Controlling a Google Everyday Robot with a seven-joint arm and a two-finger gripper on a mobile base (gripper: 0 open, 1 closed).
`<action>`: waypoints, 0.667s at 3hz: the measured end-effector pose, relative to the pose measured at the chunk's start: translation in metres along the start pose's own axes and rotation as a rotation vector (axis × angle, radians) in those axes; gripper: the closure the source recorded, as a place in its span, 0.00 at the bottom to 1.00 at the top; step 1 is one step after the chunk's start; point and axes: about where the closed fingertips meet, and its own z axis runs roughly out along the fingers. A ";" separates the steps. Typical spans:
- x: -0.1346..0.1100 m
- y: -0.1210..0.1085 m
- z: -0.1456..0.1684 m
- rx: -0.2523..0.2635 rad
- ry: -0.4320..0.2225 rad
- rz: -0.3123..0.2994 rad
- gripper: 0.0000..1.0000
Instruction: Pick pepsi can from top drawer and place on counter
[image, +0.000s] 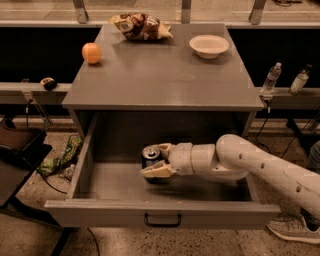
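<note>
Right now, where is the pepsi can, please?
Camera view: the can stands upright near the middle of the top drawer, the gripper just right of it.
</note>
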 end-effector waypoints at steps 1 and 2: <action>-0.019 0.008 0.008 -0.006 -0.016 -0.005 0.66; -0.059 0.016 -0.013 0.005 -0.036 -0.032 0.89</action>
